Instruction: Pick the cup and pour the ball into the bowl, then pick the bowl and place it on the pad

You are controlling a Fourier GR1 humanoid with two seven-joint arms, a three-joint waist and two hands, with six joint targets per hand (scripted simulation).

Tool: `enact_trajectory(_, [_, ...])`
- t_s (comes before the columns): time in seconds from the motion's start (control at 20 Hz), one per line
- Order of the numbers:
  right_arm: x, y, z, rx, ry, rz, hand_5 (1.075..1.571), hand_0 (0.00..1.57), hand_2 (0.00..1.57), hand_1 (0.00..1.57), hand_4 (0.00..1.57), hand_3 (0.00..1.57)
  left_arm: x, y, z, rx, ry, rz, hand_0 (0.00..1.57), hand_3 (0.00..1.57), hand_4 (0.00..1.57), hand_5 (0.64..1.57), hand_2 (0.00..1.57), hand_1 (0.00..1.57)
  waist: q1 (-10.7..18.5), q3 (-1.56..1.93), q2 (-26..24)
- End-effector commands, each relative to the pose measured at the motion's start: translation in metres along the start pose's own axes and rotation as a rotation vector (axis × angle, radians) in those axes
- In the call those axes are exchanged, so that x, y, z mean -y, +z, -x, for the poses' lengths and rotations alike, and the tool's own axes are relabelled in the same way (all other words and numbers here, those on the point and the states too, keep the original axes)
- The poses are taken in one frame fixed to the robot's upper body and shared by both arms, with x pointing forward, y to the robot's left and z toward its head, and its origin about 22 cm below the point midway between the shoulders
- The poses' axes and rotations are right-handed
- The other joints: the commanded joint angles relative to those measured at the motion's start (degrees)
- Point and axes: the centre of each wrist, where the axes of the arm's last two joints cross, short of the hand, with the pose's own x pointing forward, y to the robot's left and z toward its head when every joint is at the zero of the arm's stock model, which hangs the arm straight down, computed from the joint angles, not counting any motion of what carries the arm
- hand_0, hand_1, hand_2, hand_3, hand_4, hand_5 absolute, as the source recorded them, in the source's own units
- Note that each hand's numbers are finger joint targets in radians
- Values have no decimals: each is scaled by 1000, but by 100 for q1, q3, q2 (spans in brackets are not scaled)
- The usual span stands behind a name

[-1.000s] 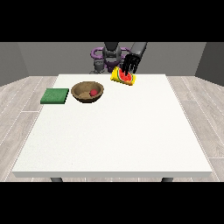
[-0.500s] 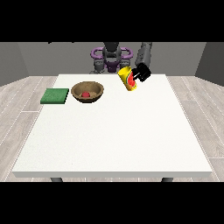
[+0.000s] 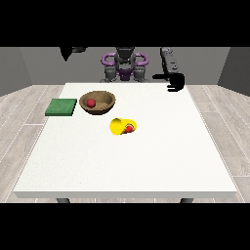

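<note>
Ball [image 3: 91, 102] sits in bowl [image 3: 98, 103], pour looks done. Yellow cup [image 3: 123, 126] lies tipped on tabletop [image 3: 146, 156], near bowl. Hand at the view's right [image 3: 174, 82] holds nothing, fingers curled. Left: bowl onto green pad [image 3: 61, 107].

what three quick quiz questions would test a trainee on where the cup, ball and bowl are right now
1. True or false: the yellow cup stands upright on the green pad.
2. What lies inside the wooden bowl?
3. The hand at the view's right is: A) holding the cup, B) holding the bowl, C) holding nothing, above the table's far edge.

Key: 1 false, it lies on its side on the table, near the bowl. 2 a red ball. 3 C.
</note>
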Motion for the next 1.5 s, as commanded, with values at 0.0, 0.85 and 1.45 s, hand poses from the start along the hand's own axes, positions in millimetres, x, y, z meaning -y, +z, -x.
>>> enact_trajectory(0.0, [-21,-7,-18,79,17,-17,1566,0,0,0,488,0,-47,-17,-8,124,174,21,0,0,0,1557,0,0,72,42,599])
enact_trajectory(0.85, [-11,-28,98,-28,-106,49,1570,0,0,0,386,0,-140,-153,-201,235,-32,143,0,0,0,1523,0,0,-4,69,1188])
enact_trajectory(1.45, [9,-49,153,-219,-150,116,1570,0,0,0,374,0,-125,-164,-241,216,-21,184,0,0,0,1536,0,0,167,65,815])
